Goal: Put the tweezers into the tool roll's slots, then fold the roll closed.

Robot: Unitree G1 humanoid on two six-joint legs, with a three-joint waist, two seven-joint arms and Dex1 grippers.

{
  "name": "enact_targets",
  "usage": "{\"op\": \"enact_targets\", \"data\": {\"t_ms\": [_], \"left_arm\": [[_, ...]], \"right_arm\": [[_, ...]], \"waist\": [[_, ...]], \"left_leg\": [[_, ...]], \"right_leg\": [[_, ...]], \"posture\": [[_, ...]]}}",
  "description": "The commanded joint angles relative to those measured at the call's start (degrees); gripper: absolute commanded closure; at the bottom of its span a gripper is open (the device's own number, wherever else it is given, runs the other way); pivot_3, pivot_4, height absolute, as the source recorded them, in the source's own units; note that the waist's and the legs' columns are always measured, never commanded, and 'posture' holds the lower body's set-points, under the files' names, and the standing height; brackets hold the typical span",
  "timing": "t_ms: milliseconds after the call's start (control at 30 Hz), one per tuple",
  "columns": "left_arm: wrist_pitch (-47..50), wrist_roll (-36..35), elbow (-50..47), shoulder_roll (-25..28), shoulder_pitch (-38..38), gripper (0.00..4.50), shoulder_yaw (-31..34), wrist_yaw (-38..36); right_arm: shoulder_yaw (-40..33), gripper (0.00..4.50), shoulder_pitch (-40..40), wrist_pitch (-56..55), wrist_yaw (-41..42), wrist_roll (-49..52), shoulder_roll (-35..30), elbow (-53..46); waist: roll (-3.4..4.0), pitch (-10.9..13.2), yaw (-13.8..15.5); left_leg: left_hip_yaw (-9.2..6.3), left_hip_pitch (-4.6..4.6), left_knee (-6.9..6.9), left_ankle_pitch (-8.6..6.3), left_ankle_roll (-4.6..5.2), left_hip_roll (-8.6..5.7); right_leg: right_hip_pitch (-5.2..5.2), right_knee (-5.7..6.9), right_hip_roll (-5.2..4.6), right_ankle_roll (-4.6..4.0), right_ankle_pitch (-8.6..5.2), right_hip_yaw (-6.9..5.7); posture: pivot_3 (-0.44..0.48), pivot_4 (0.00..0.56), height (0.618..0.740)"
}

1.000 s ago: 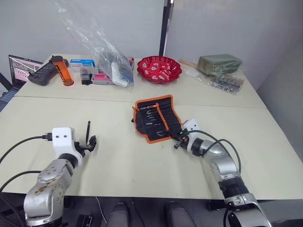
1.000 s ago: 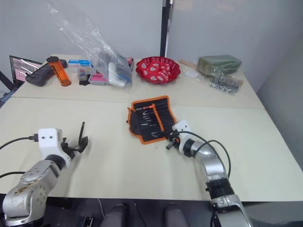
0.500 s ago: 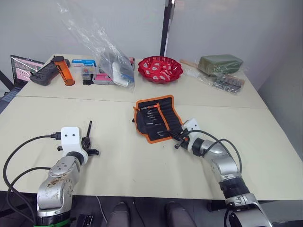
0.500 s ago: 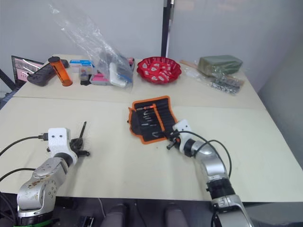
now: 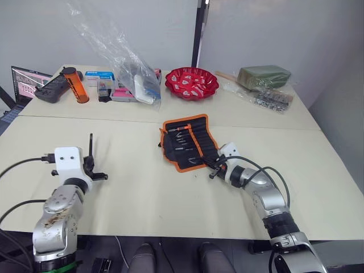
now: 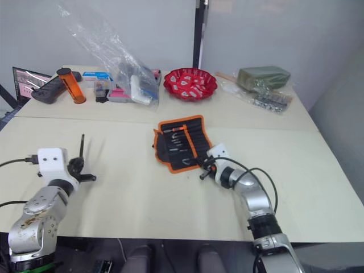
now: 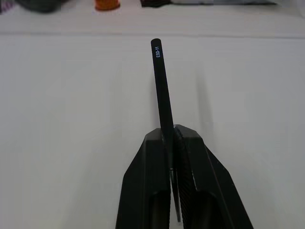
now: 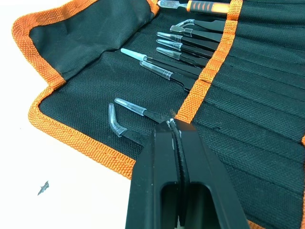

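The left tool (image 7: 170, 143) was closed on one of the tweezers (image 7: 161, 86), which stood out from between its fingers, blunt end away from the wrist. White lettering near that end read "ESD-11", legible in the left wrist view. In the head views this tool hung over bare desk (image 5: 136, 187) on the robot's left, well apart from the tool roll (image 5: 187, 142).

The right tool (image 8: 172, 131) was closed, fingers pressed together with a thin sliver of something between their tips; what it was could not be told. It sat at the near orange-bound edge of the roll. The right wrist view showed the roll lying open and flat, several tweezers (image 8: 186, 50) seated in slots along the orange inner stripe, clear caps on their points, and an orange-handled tool (image 8: 209, 6) in the farthest slot.

The desk was pale cream, set against a grey wall. Along its far edge stood a red bowl (image 5: 191, 83), a clear plastic bag (image 5: 122, 60), an orange cylinder (image 5: 74, 84), a black controller (image 5: 51, 90), a green packet (image 5: 263, 75) and a laptop (image 5: 27, 81).
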Motion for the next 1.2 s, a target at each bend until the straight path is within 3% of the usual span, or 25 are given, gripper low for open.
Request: {"op": "enact_targets", "data": {"t_ms": [33, 300, 400, 533, 733, 900, 1200], "left_arm": [[-4.8, 0.3, -1.3, 3.5, -0.7, 4.49, -0.3, -5.4], [-2.4, -11.4, -0.9, 19.4, -7.5, 4.49, -5.1, -33.1], [-2.1, -13.3, 0.4, 23.8, -10.0, 4.49, -7.2, -39.3], [-1.1, -12.4, 5.6, 28.3, -22.4, 4.49, -16.3, -48.7], [-3.8, -4.3, 17.4, 24.6, -41.1, 4.49, -31.9, -57.6], [-10.8, 3.7, 29.1, 19.0, -49.5, 4.49, -40.5, -62.4], [-22.9, 12.5, 47.9, 10.1, -55.4, 4.49, -45.3, -66.3]], "right_arm": [[0.4, 4.50, 1.5, 0.9, -0.9, -1.6, -0.3, 2.5], [-0.4, 4.50, 2.1, 0.2, -2.3, -1.6, -0.1, 2.7], [-0.6, 4.50, 2.2, 0.1, -2.7, -1.6, 0.1, 2.6], [-0.9, 4.50, 3.4, 0.1, -3.9, -1.6, 0.4, 1.3], [-1.0, 4.50, 4.6, 0.2, -5.6, -1.6, 0.9, 0.3], [-1.4, 4.50, 4.8, 0.3, -6.2, -1.5, 0.9, -0.1], [-2.0, 4.50, 5.4, 0.5, -7.4, -1.3, 0.9, -1.0]], "waist": [[0.03, 0.0, 0.0], [0.05, 0.1, -0.2], [0.15, 0.1, -0.3], [0.14, 0.2, 0.2], [0.23, 0.2, 0.2], [0.25, 0.2, 0.2], [0.25, 0.2, 0.4]], "left_leg": [[0.01, 0.00, 0.00, -0.02, -0.03, 0.00], [0.05, 0.01, -0.01, -0.06, -0.09, 0.02], [0.09, -0.03, -0.06, -0.05, -0.07, 0.02], [0.03, -0.17, -0.05, 0.00, 0.01, 0.03], [0.06, -0.32, 0.02, 0.09, 0.15, -0.02], [0.01, -0.38, 0.00, 0.23, 0.37, -0.01], [-0.05, -0.43, 0.04, 0.25, 0.40, -0.02]], "right_leg": [[-0.01, -0.02, -0.01, 0.00, 0.00, 0.01], [-0.12, -0.16, -0.04, -0.05, -0.03, 0.00], [-0.09, -0.14, -0.05, -0.05, -0.03, 0.02], [-0.14, -0.09, -0.01, -0.04, -0.02, -0.03], [-0.12, -0.22, -0.01, 0.00, -0.02, 0.01], [-0.20, -0.07, 0.05, 0.26, 0.10, 0.01], [-0.18, -0.06, 0.07, 0.38, 0.16, 0.00]], "posture": [[0.000, 0.150, 0.740], [0.000, 0.150, 0.740], [0.000, 0.150, 0.740], [0.000, 0.150, 0.740], [0.000, 0.150, 0.740], [0.000, 0.150, 0.740], [0.000, 0.150, 0.740]]}}
